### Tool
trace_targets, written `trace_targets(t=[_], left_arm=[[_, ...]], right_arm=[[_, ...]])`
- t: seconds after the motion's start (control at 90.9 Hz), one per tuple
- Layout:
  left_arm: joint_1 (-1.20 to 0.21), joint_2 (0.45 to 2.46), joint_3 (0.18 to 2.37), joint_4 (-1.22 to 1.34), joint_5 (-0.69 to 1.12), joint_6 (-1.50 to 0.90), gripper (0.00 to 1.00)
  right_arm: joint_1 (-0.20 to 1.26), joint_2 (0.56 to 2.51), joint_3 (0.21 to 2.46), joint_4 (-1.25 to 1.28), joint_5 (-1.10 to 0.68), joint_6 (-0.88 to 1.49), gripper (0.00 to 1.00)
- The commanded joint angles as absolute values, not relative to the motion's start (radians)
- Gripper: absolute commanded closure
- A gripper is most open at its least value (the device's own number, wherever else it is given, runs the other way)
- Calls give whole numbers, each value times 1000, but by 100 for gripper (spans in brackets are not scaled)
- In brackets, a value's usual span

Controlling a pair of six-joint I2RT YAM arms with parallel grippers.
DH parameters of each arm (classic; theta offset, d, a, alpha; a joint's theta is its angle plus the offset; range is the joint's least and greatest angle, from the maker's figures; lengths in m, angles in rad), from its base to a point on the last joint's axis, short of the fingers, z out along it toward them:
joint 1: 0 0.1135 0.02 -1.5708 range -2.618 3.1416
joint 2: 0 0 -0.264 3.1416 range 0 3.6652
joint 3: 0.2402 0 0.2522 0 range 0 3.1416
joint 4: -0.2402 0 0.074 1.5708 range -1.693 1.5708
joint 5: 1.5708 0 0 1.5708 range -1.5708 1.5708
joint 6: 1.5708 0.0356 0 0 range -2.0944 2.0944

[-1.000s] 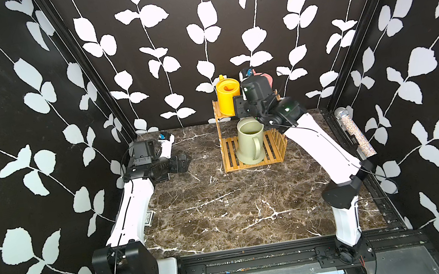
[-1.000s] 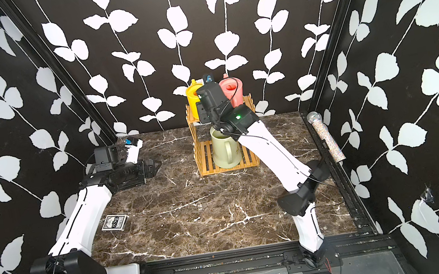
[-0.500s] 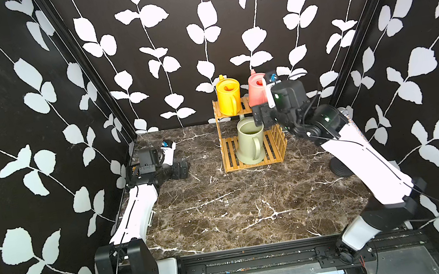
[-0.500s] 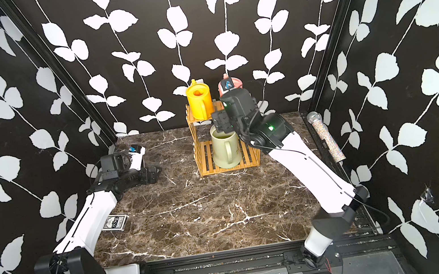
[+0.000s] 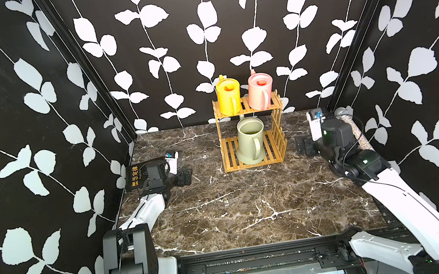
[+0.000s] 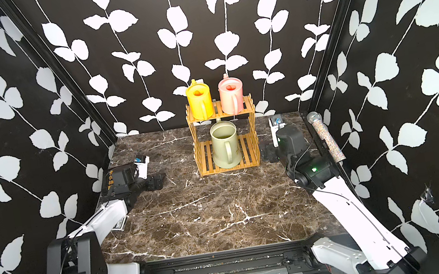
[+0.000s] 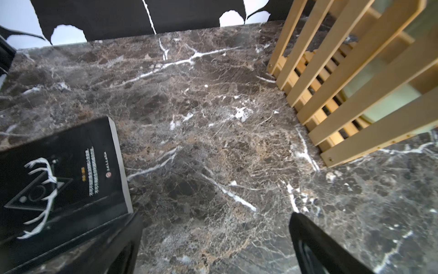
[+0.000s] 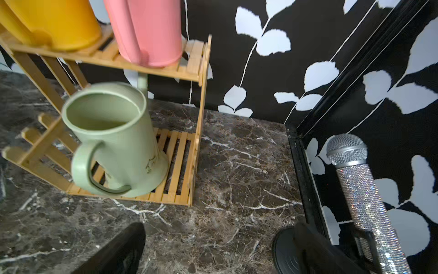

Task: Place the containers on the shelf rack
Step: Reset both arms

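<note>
All 3 containers stand on the shelf rack (image 5: 279, 131). The yellow watering can (image 5: 228, 96) and the pink watering can (image 5: 260, 91) are upright side by side on the upper of its 2 tiers. The pale green watering can (image 5: 250, 143) is upright on the lower tier, handle toward the front. Its spout is mostly hidden under the upper tier and seems to point at the back wall.

The rack sits at the back of the marble worktop (image 5: 238, 209). The left tool (image 5: 184, 176) hangs low over the worktop, left of the rack and apart from it, spread wide with nothing between its fingers. In the left wrist view a black book (image 7: 64, 170) lies flat just beside 1 finger.

The right tool (image 5: 301, 145) is right of the rack, near but not touching, also spread and empty. A glittery microphone (image 8: 362, 189) rests along the worktop's right edge.
</note>
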State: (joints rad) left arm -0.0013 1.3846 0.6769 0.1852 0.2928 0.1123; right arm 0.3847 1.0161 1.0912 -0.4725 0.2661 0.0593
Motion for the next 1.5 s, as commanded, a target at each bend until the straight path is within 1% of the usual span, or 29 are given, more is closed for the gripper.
trace_targets(t=[0.0, 0.055, 0.165, 0.275, 0.33, 0.385, 0.451, 0.627, 0.792, 0.913, 1.045, 1.386, 1.485], left_arm=[[-2, 1396, 624, 396, 262, 77, 1], [-2, 1400, 630, 365, 253, 61, 1], [-2, 1397, 588, 421, 276, 60, 1], [-2, 1409, 514, 518, 273, 99, 2], [-2, 1424, 484, 605, 231, 124, 2], [0, 1430, 506, 562, 197, 114, 1], [-1, 1442, 519, 553, 228, 124, 1], [-2, 1445, 504, 600, 167, 145, 2], [0, 1512, 434, 806, 151, 133, 1], [0, 1519, 431, 810, 149, 134, 2], [0, 1550, 413, 873, 91, 112, 1], [-2, 1550, 409, 874, 87, 113, 1], [-2, 1549, 408, 876, 86, 112, 1]], right_arm=[[347, 997, 975, -333, 200, 10, 1], [322, 986, 903, -287, 190, -1, 1], [269, 975, 768, -152, 150, -5, 1], [213, 986, 645, -8, 141, 32, 1], [188, 1002, 600, 50, 147, 46, 1], [163, 1023, 567, 96, 154, 50, 1], [142, 1049, 538, 150, 153, 43, 1], [104, 1115, 484, 291, 148, 9, 1], [72, 1185, 431, 419, 162, 15, 1], [63, 1231, 416, 484, 146, 16, 1], [61, 1278, 404, 550, 137, 12, 1], [49, 1414, 459, 625, 110, -13, 1], [42, 1468, 454, 702, 97, -17, 1]])
